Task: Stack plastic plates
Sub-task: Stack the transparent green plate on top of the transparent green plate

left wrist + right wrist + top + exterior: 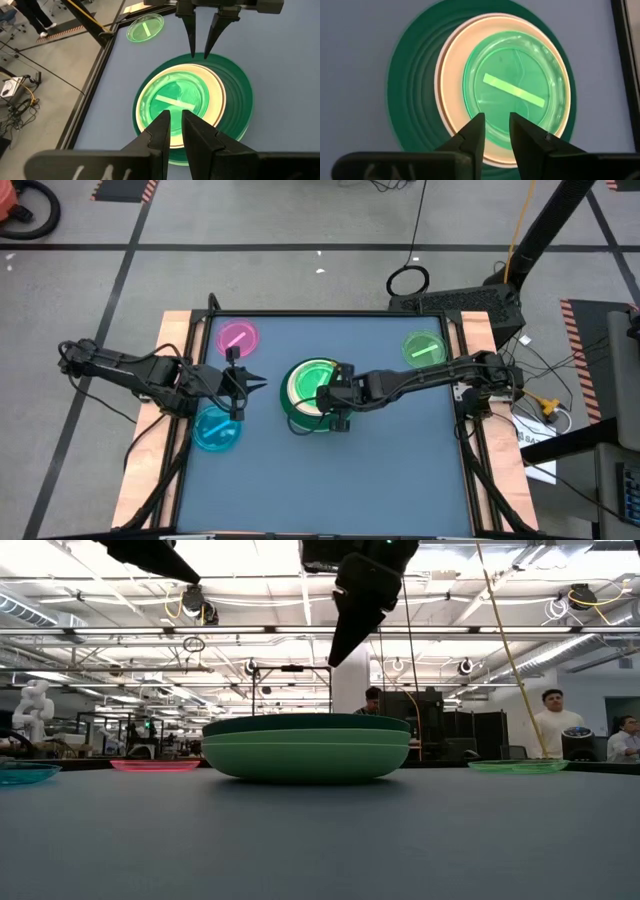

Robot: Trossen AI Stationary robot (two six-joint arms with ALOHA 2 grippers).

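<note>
At the left of the high view the left gripper (236, 383) hangs over the table (400, 470), between a pink plate (237, 337) toward the upper left and a blue plate (216, 430) just below it. Its own camera shows its fingers apart by a narrow gap and holding nothing.

In the centre stands the stack (310, 395): dark and light green large plates at the bottom, a cream plate (451, 70) nested in them, and a small green plate (516, 90) with a pale stripe lying on top, set off-centre against one side of the cream rim. The right gripper (337, 393) hovers just above that stack, jaws apart with nothing between them; in the low view its tips stand clear of the top rim.

At the upper right another striped green plate (424, 348) lies alone, well apart from the pile.

These small plates look thin, light and glossy, so I would guess they slide easily and flex a little under a pinch. The only place to take hold seems to be the raised rim, one finger inside and one outside; lying flat on the table, an edge may need tipping up first. A loose grip could let one slip, and the off-centre top plate may shift when the next one lands.
</note>
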